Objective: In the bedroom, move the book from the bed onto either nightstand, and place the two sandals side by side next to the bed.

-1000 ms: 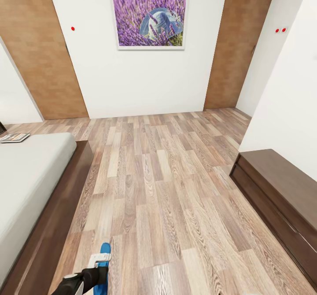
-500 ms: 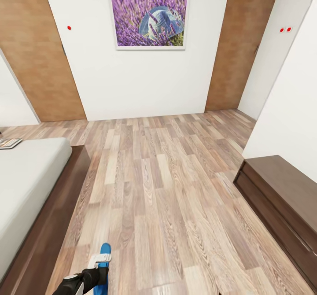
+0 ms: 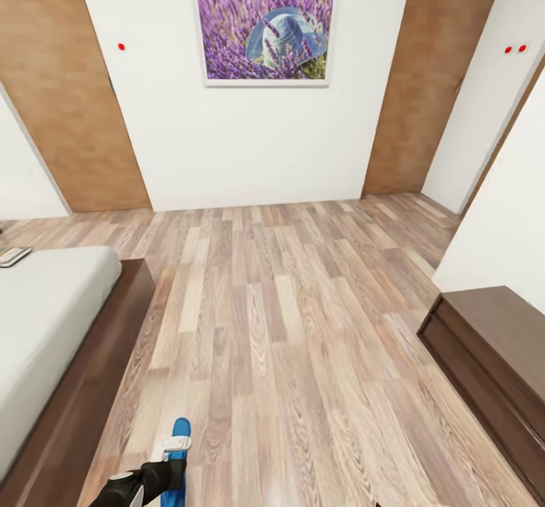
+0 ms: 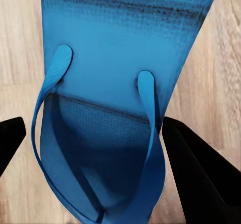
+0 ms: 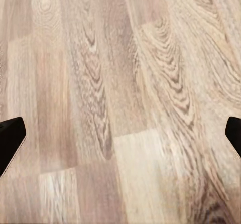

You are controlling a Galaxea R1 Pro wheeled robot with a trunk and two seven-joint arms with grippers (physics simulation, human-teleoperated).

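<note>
My left gripper point(image 3: 172, 446) is shut on a bright blue sandal point(image 3: 180, 430), carried low over the floor at the head view's lower edge. In the left wrist view the sandal point(image 4: 125, 83) hangs with its straps showing between the black fingers point(image 4: 201, 179). The bed point(image 3: 45, 318), with a pale grey mattress and dark wood frame, lies at the left. A thin book point(image 3: 14, 256) rests on its far corner. My right gripper point(image 5: 120, 133) is open over bare planks. The nightstand is out of view.
A long dark brown bench point(image 3: 492, 356) stands along the right wall. Wood-plank floor point(image 3: 288, 325) stretches ahead to a white wall with a lavender picture point(image 3: 263, 23). Brown wooden doors point(image 3: 60, 91) flank that wall on both sides.
The whole view has shifted with the camera: the bed and book slid left, the bench slid right and lower. The sandal stays in my left gripper, in the same spot.
</note>
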